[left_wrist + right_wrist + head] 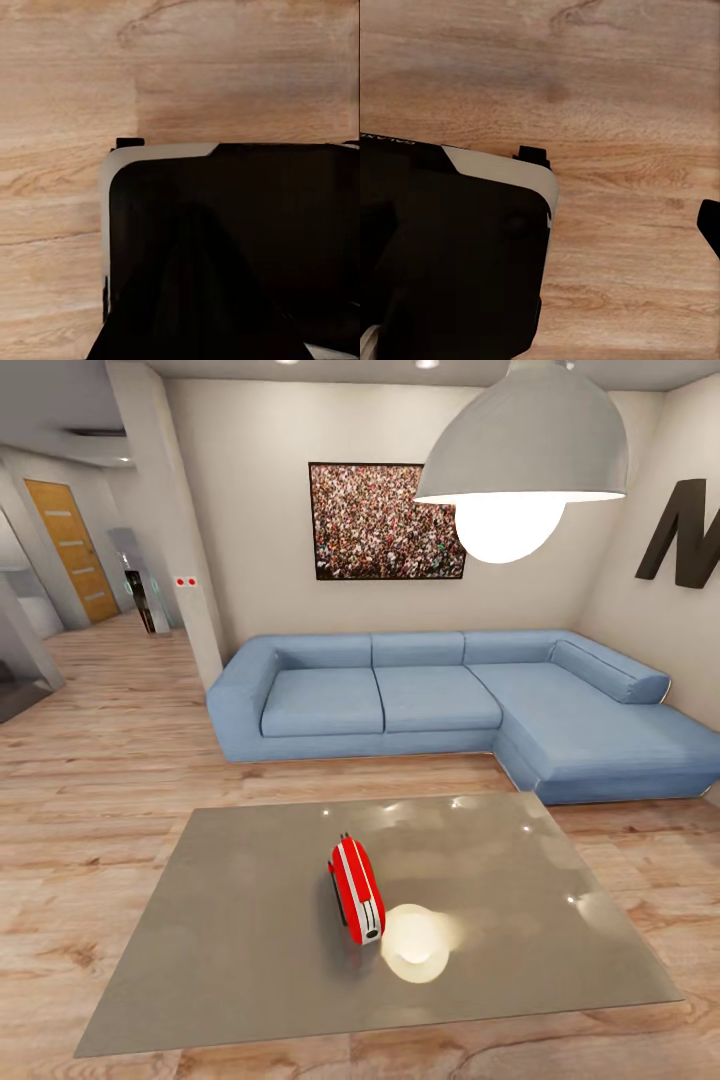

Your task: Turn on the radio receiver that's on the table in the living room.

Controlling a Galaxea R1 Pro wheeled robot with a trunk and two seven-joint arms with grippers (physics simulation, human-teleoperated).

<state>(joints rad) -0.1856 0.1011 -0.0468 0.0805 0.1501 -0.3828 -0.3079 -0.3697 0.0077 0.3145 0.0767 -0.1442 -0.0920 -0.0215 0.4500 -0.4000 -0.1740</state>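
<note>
Both wrist views show the robot's base [232,247] as a glossy black slab with a rounded corner, edged by a white-silver band [502,169], carrying a small black tab and, in the right view only, small white "GALAXEA" lettering [386,139].

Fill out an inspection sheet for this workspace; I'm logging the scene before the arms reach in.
Surface: table, glossy grey top reflecting the lamp.
Job's things: radio receiver, red, standing on edge near the table's middle, apart from everything else.
Clutter: nothing seen on the table beside the radio.
Grippers: wrist views show dark robot body over wood floor; finger state cannot be told.
Cables: nothing seen.
Surroundings: blue L-shaped sofa behind the table, crowd photo on the wall, dome pendant lamp overhead, hallway with wooden door.
</note>
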